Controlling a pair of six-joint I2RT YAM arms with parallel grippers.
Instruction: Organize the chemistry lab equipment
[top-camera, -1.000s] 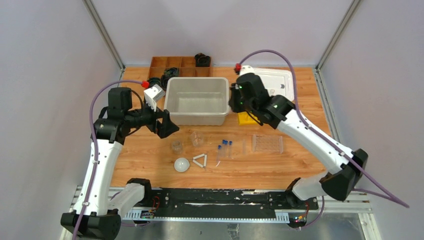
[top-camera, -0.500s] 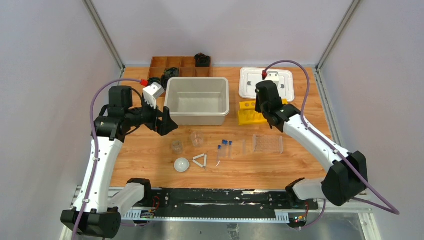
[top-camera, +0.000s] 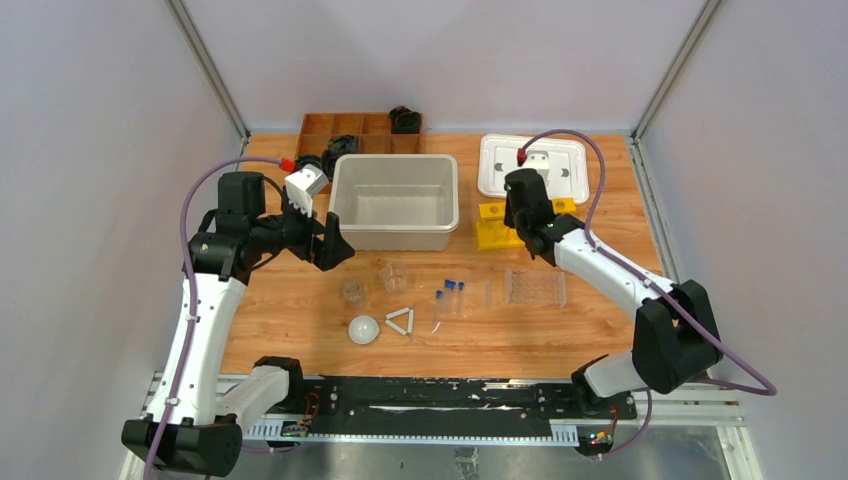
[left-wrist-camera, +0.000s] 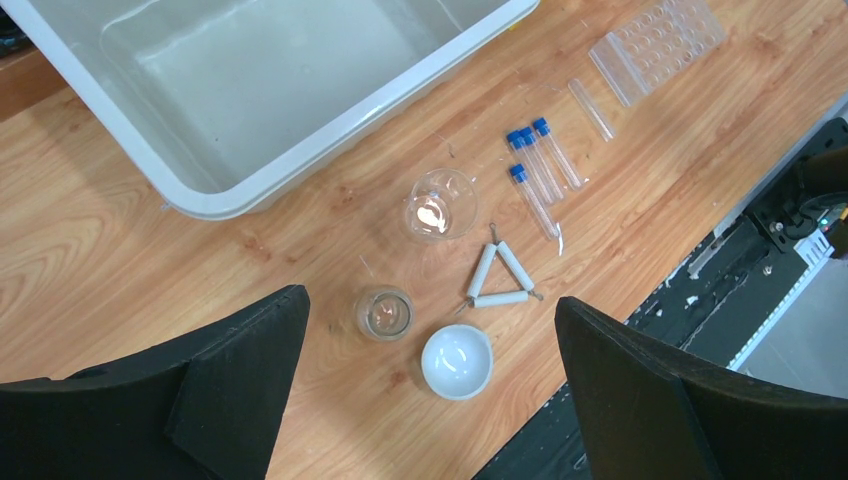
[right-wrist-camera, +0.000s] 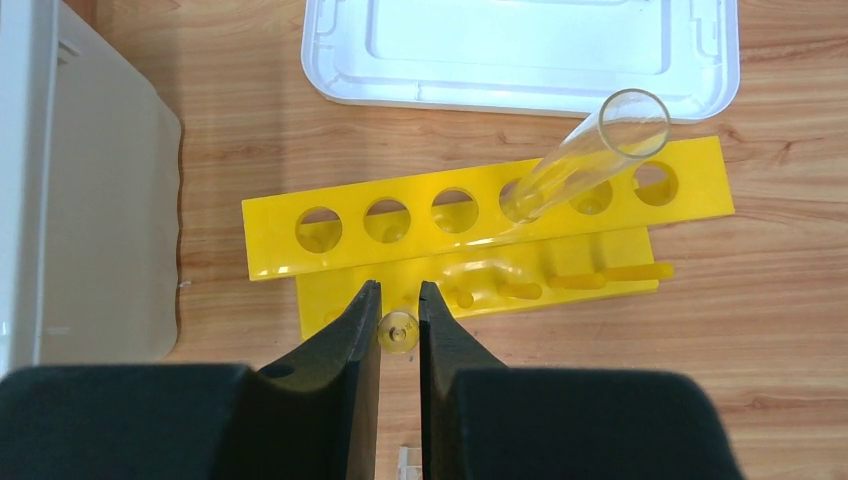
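The right fingers (right-wrist-camera: 372, 312) are almost closed around a thin clear tube (right-wrist-camera: 400, 331), seen end-on at the near edge of the yellow rack (right-wrist-camera: 272, 240). The left fingers (top-camera: 328, 246) stand wide open, holding nothing, above the counter (top-camera: 300, 300) beside the grey bin (top-camera: 395, 200).

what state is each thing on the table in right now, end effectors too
white bin, upright, open, empty
yellow rack, standing, one hole filled
open tube, leaning in the rack, uncapped
lid, off the bin, lying flat
blue-capped tubes, capped, lying flat
beakers, upright, empty
left end effector, wide open, empty
right end effector, nearly shut, holding a thin clear tube
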